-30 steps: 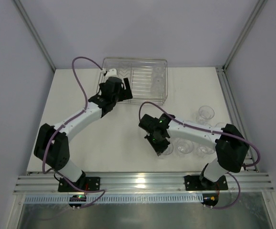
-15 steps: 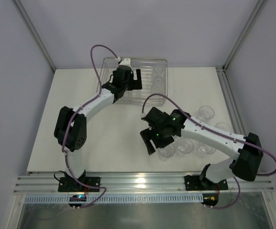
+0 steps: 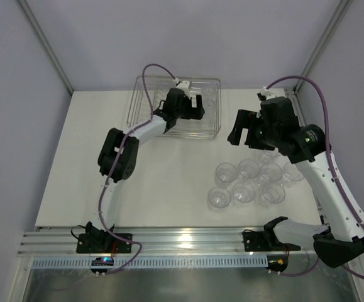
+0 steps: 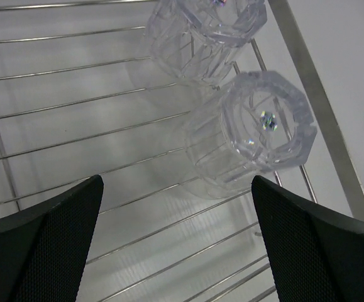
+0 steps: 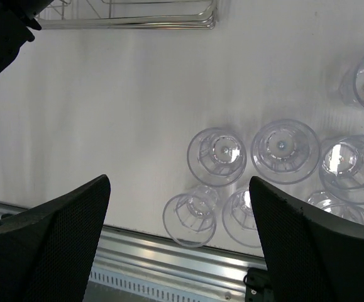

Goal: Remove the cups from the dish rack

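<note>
Two clear cups lie in the wire dish rack (image 3: pixel 145 82), the nearer cup (image 4: pixel 251 135) just ahead of the right finger, the other cup (image 4: pixel 204 31) beyond it. My left gripper (image 3: pixel 191 108) hovers over the rack's right part, open and empty (image 4: pixel 176 245). Several more cups stand upright in a cluster on the table (image 3: pixel 249 182), seen from above in the right wrist view, the front left one (image 5: pixel 196 220) nearest the rail. My right gripper (image 3: pixel 244 133) hangs high above the table behind that cluster, open and empty (image 5: pixel 178 239).
A metal rail (image 3: pixel 188 239) runs along the table's near edge (image 5: pixel 169 261). The rack's front corner (image 5: pixel 137 24) shows at the top of the right wrist view, with the left arm (image 5: pixel 2 31) beside it. Frame posts stand at the back corners.
My right gripper opened, left a cup at the cluster's front left, then rose and swung back to the right. The left arm reached further right over the rack.
</note>
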`<control>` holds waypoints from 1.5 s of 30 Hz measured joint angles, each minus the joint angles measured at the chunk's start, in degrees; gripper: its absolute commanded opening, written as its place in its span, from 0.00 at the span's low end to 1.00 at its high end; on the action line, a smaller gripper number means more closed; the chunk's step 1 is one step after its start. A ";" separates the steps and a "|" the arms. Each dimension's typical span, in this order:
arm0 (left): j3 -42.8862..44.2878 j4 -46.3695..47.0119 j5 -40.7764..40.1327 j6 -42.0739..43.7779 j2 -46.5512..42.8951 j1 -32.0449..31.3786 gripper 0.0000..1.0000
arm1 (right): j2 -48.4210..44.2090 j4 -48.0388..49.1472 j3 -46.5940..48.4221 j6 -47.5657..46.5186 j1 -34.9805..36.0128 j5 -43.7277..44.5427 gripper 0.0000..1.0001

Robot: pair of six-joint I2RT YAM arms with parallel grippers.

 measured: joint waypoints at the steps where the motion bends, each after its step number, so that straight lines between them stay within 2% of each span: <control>1: 0.11 0.94 0.76 0.02 1.16 0.00 1.00 | 0.17 0.00 -0.28 -0.02 -0.90 -0.39 0.93; 12: 7.06 13.09 10.03 2.34 11.26 -0.44 1.00 | 2.69 0.00 -3.32 -1.40 -8.15 -6.23 0.94; 20: 14.97 17.00 11.56 2.56 17.90 -1.53 0.97 | 2.89 0.09 -5.27 -3.76 -12.24 -9.38 0.93; 23: 15.04 17.31 11.63 2.40 18.69 -1.86 0.82 | 2.89 0.15 -5.57 -4.39 -12.98 -10.19 0.93; 25: 15.26 17.49 11.85 2.80 18.71 -1.92 0.65 | 2.89 0.26 -5.77 -4.76 -13.14 -10.67 0.93; 26: 15.58 18.01 12.00 2.91 18.71 -1.95 0.47 | 2.89 0.28 -5.90 -4.90 -13.14 -10.91 0.93; 28: 15.69 17.77 12.15 3.15 18.43 -1.88 0.23 | 2.97 0.35 -6.14 -4.98 -13.14 -11.32 0.93; 29: 15.41 17.88 12.15 3.41 18.40 -1.84 0.02 | 2.97 0.44 -6.32 -4.98 -13.14 -11.52 0.93; 33: 9.86 18.91 10.21 3.96 14.71 -1.84 0.00 | 2.97 1.03 -7.04 -4.98 -13.14 -12.11 0.93; 38: 1.31 15.67 6.10 4.48 6.54 -1.88 0.00 | 2.91 2.43 -8.79 -4.92 -13.18 -12.79 0.93; 45: -7.34 13.05 -3.87 0.20 -10.12 -1.27 0.00 | 2.84 5.95 -10.84 -4.26 -13.18 -13.66 0.93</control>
